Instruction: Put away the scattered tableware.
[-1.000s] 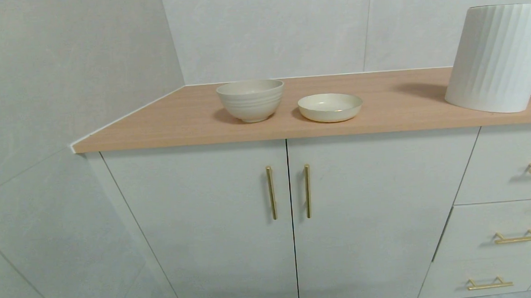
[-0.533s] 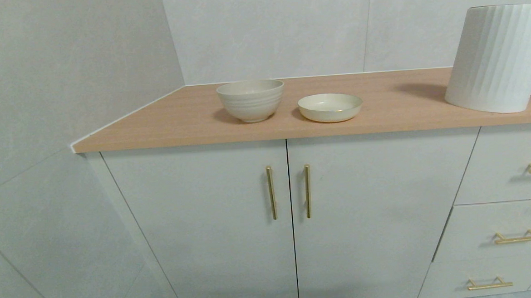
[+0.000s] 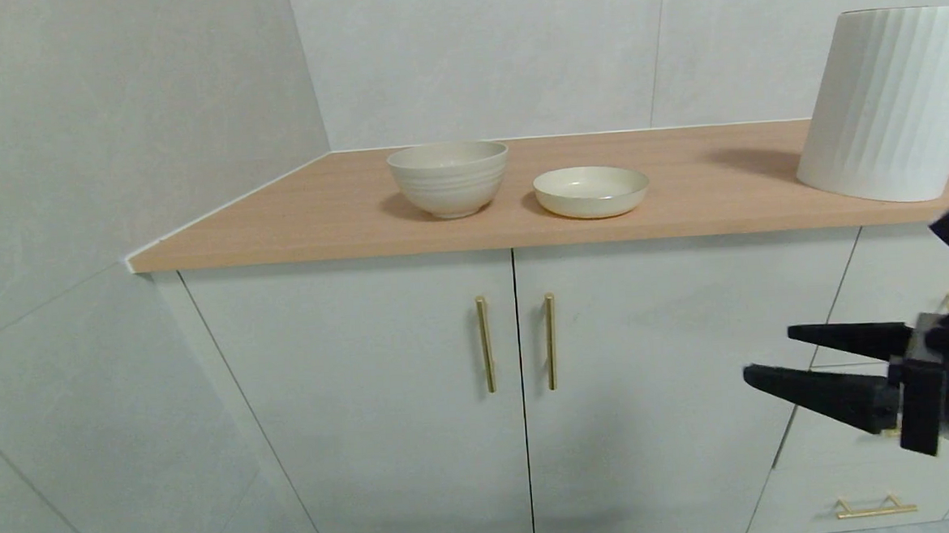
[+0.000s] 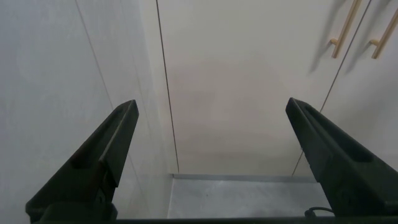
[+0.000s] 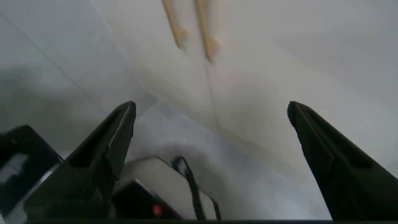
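The black right gripper (image 3: 769, 353) has entered before the white drawers (image 3: 890, 293), jaws wide. A ribbed beige bowl (image 3: 448, 178) and a shallow cream dish (image 3: 591, 191) sit just apart on the wooden countertop (image 3: 318, 218).

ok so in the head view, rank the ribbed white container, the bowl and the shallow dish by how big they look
1. ribbed white container, clearly the largest
2. bowl, taller than the dish
3. shallow dish, about as wide as the bowl but much lower
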